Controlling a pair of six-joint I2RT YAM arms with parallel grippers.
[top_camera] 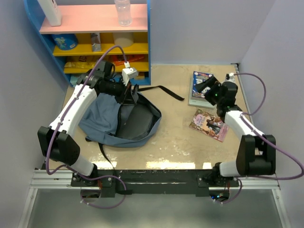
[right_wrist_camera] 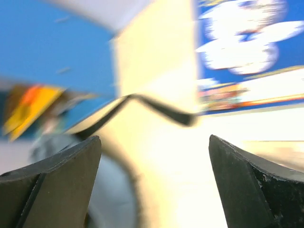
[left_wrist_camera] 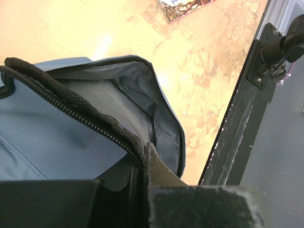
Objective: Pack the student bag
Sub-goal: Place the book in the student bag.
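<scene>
The student bag (top_camera: 102, 118), slate-blue with a dark grey lining, lies open at the left of the table. My left gripper (top_camera: 127, 90) is shut on the bag's zipper rim at its far edge, holding the mouth up. In the left wrist view the left gripper (left_wrist_camera: 142, 159) pinches the black zipper edge, and the student bag's lining (left_wrist_camera: 128, 95) shows beyond. My right gripper (top_camera: 204, 85) hovers open over a blue-covered book (top_camera: 199, 78) at the right. In the right wrist view the right gripper (right_wrist_camera: 154, 159) holds nothing between its fingers (right_wrist_camera: 61, 185). The blue book (right_wrist_camera: 247, 47) is blurred.
A second book (top_camera: 209, 124) with a pink cover lies nearer on the right; its corner shows as the book (left_wrist_camera: 183, 7) in the left wrist view. A black strap (top_camera: 164, 90) trails from the bag. A blue shelf unit (top_camera: 95, 28) with a bottle (top_camera: 122, 12) stands at the back left.
</scene>
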